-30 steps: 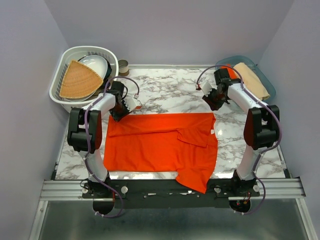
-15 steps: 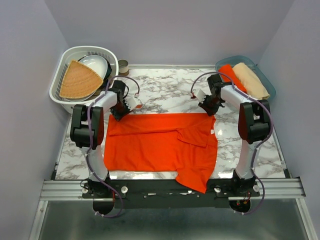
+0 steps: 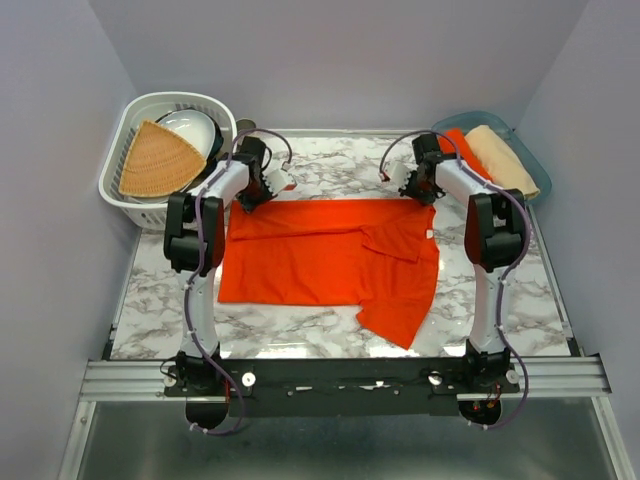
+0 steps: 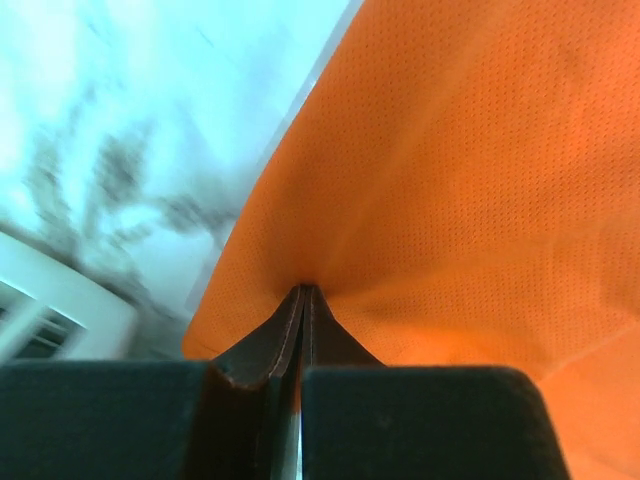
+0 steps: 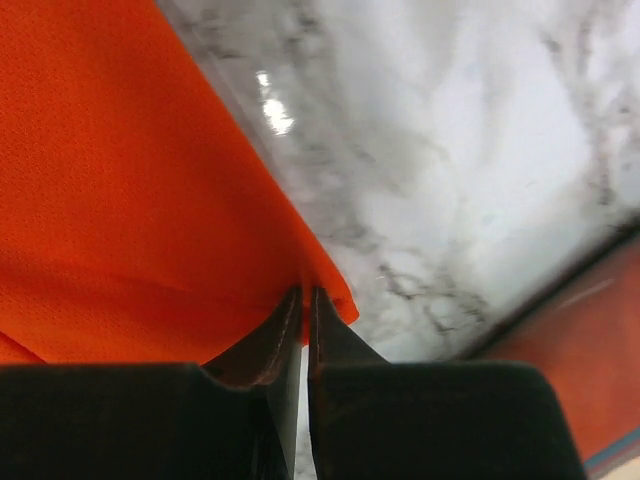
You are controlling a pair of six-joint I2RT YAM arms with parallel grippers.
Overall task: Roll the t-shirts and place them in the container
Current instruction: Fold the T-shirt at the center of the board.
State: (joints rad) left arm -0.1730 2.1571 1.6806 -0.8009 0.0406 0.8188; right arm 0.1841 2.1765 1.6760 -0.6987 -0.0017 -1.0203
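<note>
An orange-red t-shirt [image 3: 320, 260] lies spread on the marble table, folded lengthwise, one end hanging toward the front. My left gripper [image 3: 250, 197] is shut on its far left corner; the left wrist view shows the fingertips [image 4: 303, 295] pinching the orange cloth [image 4: 450, 180]. My right gripper [image 3: 415, 195] is shut on its far right corner; the right wrist view shows the cloth [image 5: 120, 200] pinched between the tips [image 5: 305, 295]. A rolled orange-red shirt [image 3: 462, 143] and a pale beige shirt [image 3: 503, 158] lie in the blue tray [image 3: 535, 165] at the back right.
A white basket [image 3: 125, 130] at the back left holds a tan woven fan-shaped piece [image 3: 157, 160] and a bowl [image 3: 190, 128]. A small can [image 3: 246, 127] stands to the right of it. Marble table [image 3: 340, 165] shows beyond the shirt and along its front.
Both grippers have moved toward the back of the table, dragging the orange-red shirt with them. Its front edge no longer hangs over the table's near edge.
</note>
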